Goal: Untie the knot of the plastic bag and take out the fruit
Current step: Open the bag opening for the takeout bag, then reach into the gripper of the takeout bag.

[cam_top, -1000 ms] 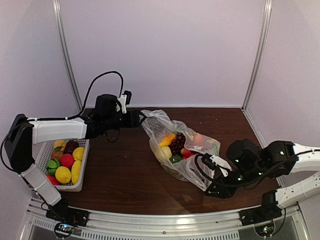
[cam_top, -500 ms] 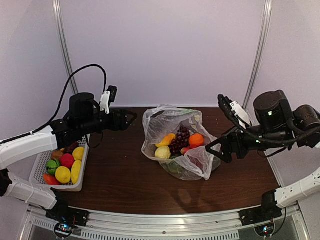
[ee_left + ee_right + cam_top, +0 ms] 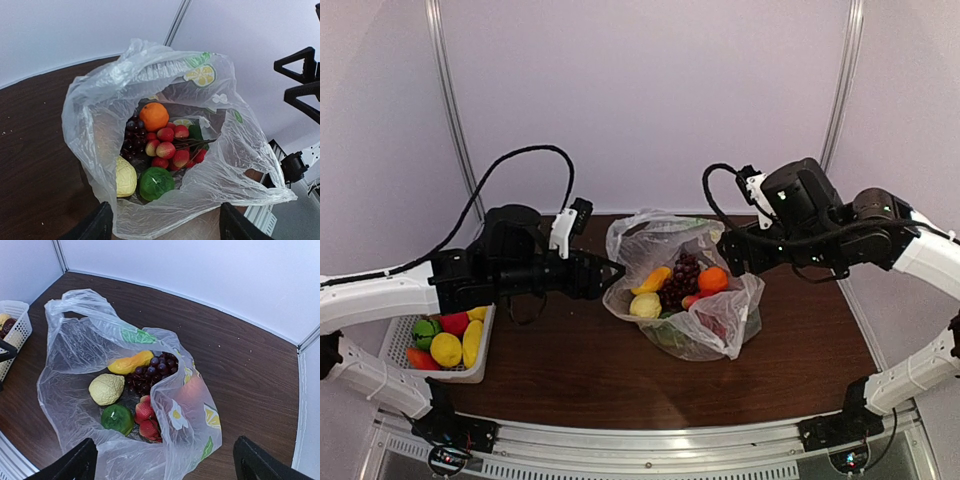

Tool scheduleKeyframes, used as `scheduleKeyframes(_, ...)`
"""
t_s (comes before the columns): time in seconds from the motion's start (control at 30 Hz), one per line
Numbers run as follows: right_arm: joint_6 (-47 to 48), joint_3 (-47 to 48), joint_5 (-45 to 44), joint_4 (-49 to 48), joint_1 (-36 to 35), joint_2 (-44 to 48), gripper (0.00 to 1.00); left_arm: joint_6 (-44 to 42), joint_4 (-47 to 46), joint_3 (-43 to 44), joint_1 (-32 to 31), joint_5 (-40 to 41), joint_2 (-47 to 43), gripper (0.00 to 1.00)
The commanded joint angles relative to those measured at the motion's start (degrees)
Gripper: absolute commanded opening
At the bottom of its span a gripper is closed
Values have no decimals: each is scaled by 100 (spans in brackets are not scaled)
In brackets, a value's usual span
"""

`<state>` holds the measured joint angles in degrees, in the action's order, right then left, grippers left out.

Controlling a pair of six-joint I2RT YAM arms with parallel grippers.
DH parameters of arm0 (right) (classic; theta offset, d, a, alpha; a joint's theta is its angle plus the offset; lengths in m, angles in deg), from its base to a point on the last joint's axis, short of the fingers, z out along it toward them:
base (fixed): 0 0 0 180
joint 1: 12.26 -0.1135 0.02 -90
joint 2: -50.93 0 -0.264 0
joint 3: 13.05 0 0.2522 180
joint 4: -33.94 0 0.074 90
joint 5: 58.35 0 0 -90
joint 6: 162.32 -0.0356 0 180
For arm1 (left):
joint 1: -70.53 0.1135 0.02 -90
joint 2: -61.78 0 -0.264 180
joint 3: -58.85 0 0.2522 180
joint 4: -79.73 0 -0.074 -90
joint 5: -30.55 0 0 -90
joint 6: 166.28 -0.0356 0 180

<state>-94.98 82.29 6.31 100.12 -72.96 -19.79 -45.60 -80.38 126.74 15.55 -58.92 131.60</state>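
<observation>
The clear plastic bag (image 3: 720, 330) lies mid-table with its mouth gaping open; no knot shows. Inside it is fruit: an orange (image 3: 712, 279), dark grapes (image 3: 678, 280), a yellow mango (image 3: 130, 362), a lemon (image 3: 125, 176), a green lime (image 3: 156, 183) and red fruit (image 3: 170, 145). My left gripper (image 3: 613, 271) hovers open at the bag's left rim; in its wrist view the left gripper (image 3: 165, 230) holds nothing. My right gripper (image 3: 730, 255) hangs open over the bag's far right rim; the right gripper (image 3: 167, 465) is empty too.
A white slotted basket (image 3: 470, 372) at the table's left edge holds several pieces of fruit, partly hidden under my left arm. It also shows as the basket (image 3: 15, 325) in the right wrist view. White walls close off the back and sides.
My right gripper opened, rose from the bag's near right corner and swung to its far right rim. The left arm pulled back, then returned to the left rim. The bag's mouth spread open.
</observation>
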Motion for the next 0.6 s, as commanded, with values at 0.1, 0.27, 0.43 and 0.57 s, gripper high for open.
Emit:
scheduleKeyframes(0.1, 350, -392, 519, -883, 551, -520, 96, 96, -180, 443, -302, 211, 571, 73)
scheduleKeyframes(0.27, 358, -593, 696, -1208, 842, -740, 80, -45, 100, 947, -422, 420, 1229, 68)
scheduleKeyframes(0.43, 285, -799, 747, -1424, 965, -870, 56, -137, 170, 1390, -439, 343, 1926, 62)
scheduleKeyframes(0.57, 241, -918, 754, -1484, 999, -901, 33, -305, 365, 1861, -443, 228, 2574, 61)
